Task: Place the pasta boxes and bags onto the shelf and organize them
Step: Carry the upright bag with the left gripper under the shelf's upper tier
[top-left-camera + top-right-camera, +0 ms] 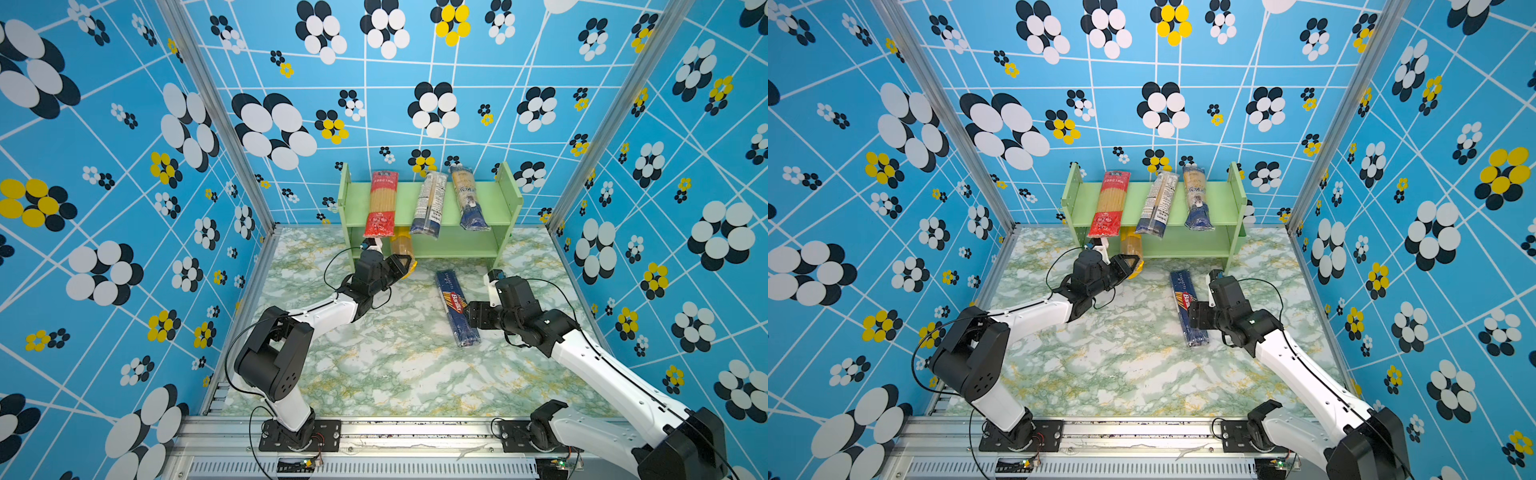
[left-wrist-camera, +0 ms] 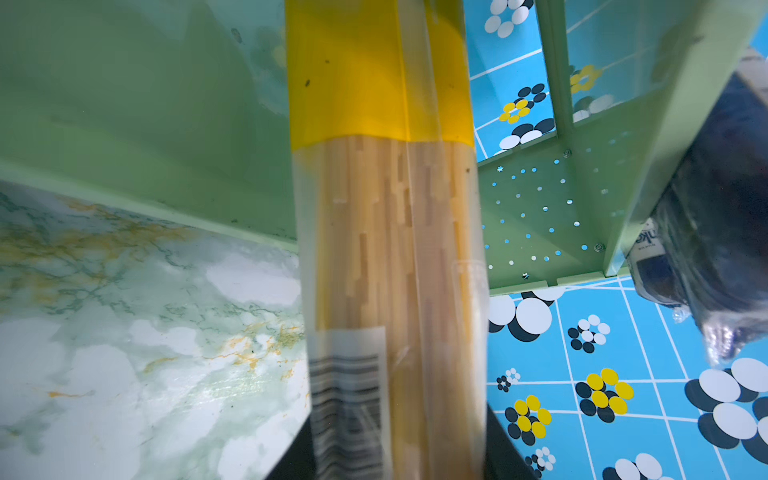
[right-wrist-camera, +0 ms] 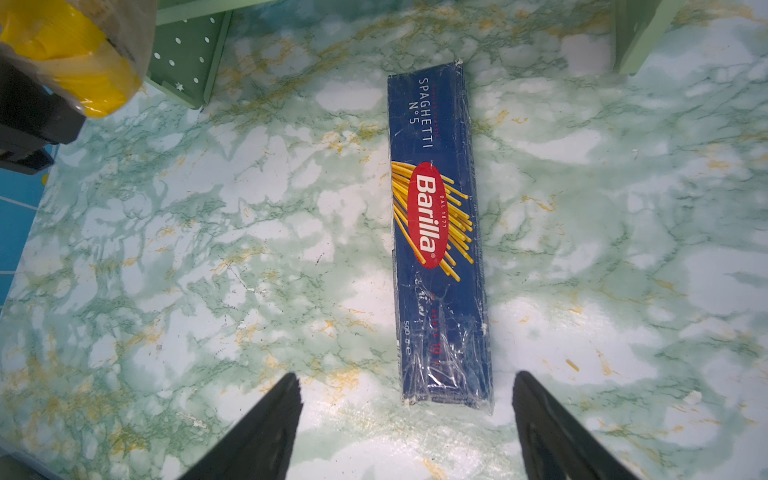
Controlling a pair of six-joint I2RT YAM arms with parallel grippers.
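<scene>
Green-veined marble desk [image 1: 395, 365], blue flowered walls [image 1: 124, 166] all round. My left fingers [image 1: 402, 266] are clamped on the yellow barcoded bag [image 1: 401, 246], its far end inside the lower tier of the green shelf [image 1: 509, 199]. My right fingers [image 1: 471, 316] stand wide apart at the dark blue Barilla box [image 1: 455, 299], which lies flat on the desk in front of the shelf.

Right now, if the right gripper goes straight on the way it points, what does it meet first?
Likely the Barilla spaghetti box: its end lies between the fingers of the open right gripper in its wrist view, though depth is unclear.
</scene>
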